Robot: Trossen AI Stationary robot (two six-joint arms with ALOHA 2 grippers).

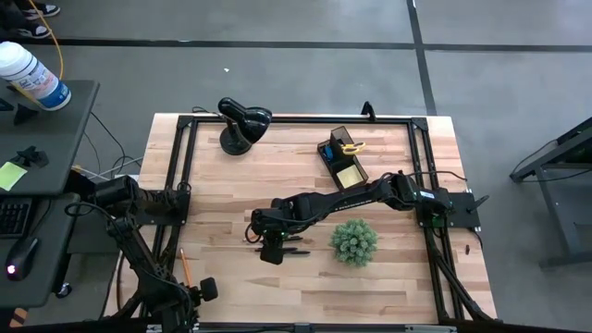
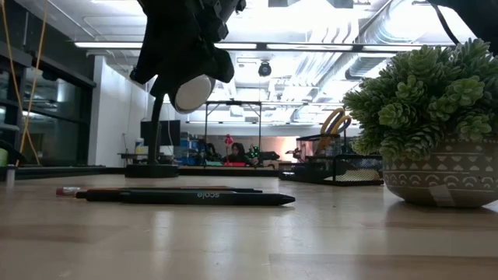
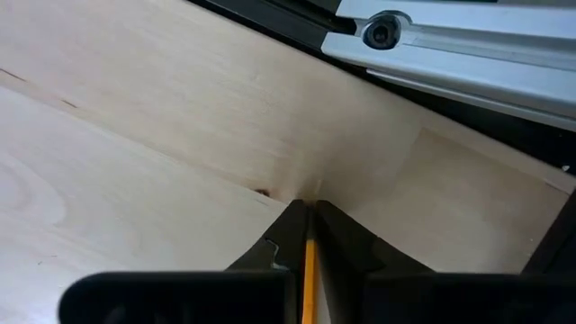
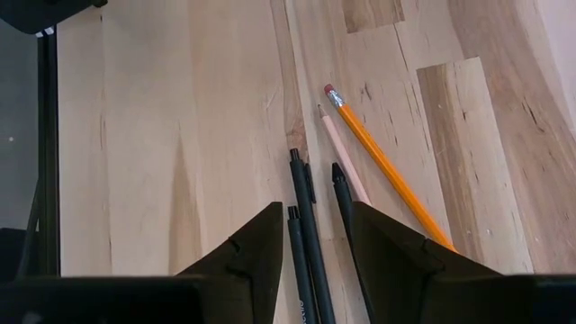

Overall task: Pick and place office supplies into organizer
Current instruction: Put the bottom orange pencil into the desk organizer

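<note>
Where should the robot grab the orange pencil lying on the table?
Grip the orange pencil mid-shaft, coming straight down, fingers either side of its length. It lies flat, with a pale pencil and black pens close beside, so little room on that side. The open right gripper hovers over the pens.

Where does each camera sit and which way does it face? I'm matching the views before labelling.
High: overhead, straight down on the table; both arms show.
Low: table height, level across pens toward the plant; the right gripper hangs above.
Left wrist: left gripper shut on a pencil.
Right wrist: right gripper open over pens and an orange pencil.
Shared: low and right wrist both show the pens.
</note>
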